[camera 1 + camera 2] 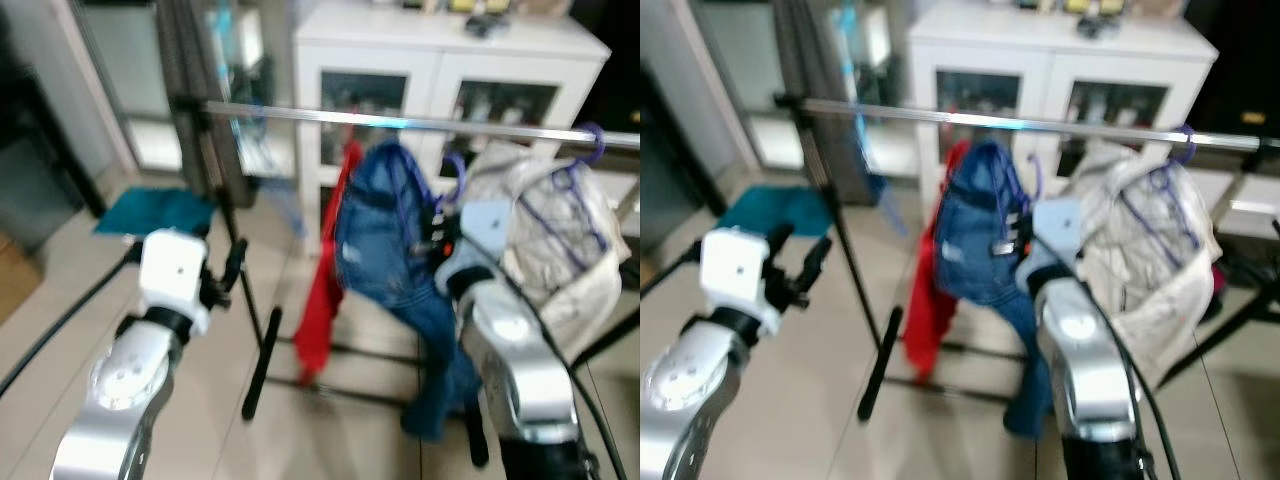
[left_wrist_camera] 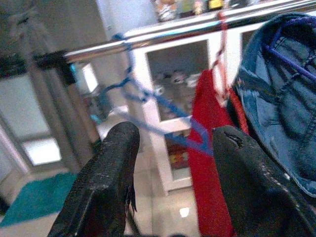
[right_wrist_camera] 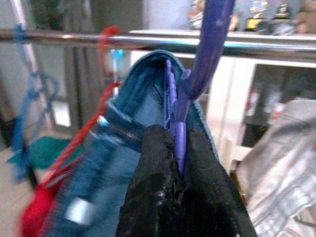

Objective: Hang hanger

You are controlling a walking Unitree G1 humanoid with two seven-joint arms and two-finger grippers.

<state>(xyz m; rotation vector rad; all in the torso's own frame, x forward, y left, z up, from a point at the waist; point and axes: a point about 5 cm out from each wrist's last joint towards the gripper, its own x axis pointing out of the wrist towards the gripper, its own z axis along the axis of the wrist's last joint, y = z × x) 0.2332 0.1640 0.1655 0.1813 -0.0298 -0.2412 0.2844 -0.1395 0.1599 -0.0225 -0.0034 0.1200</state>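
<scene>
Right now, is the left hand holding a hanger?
No, the left hand is open, and the blue hanger hangs on the rail beyond it.

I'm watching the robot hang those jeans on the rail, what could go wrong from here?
1. The right gripper pinches only the thin neck of the purple hanger, whose hook looks level with the rail but not clearly over it. Releasing now could drop the jeans.
2. The spot is tight: a red garment on one side, a pale garment on the other, so the hook could snag.
3. The left gripper is open near the empty blue hanger and might knock it.
</scene>
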